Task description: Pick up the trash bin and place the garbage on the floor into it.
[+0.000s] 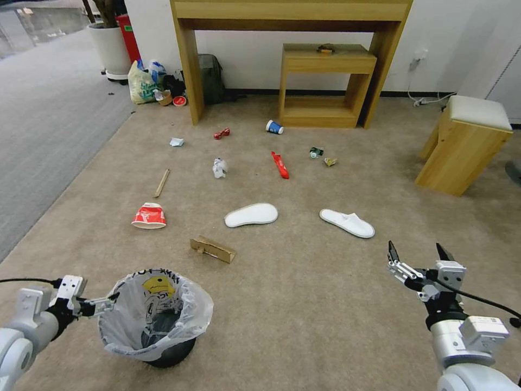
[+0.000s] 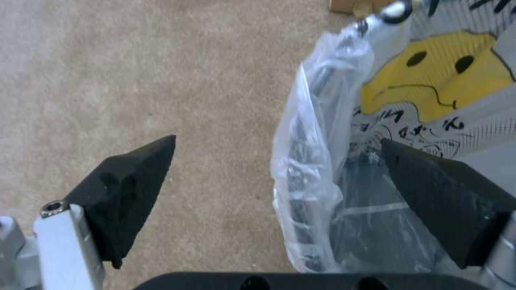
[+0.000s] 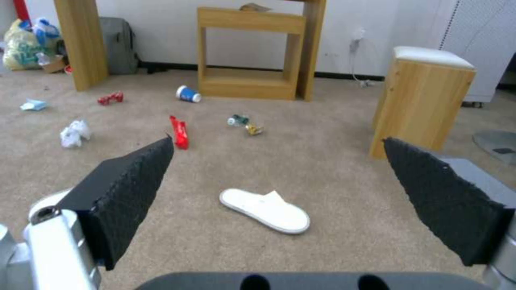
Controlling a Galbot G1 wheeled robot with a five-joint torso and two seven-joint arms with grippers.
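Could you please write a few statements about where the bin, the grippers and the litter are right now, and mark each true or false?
1. The left gripper straddles the rim of the trash bin, one finger inside the liner. True.
2. The right gripper holds a white slipper. False: it is open and empty, above the floor.
3. The red-and-white cup lies on its side on the carpet. True.
4. The cardboard piece is inside the bin. False: it lies on the carpet beyond the bin.
5. Both slippers lie on the floor. True.
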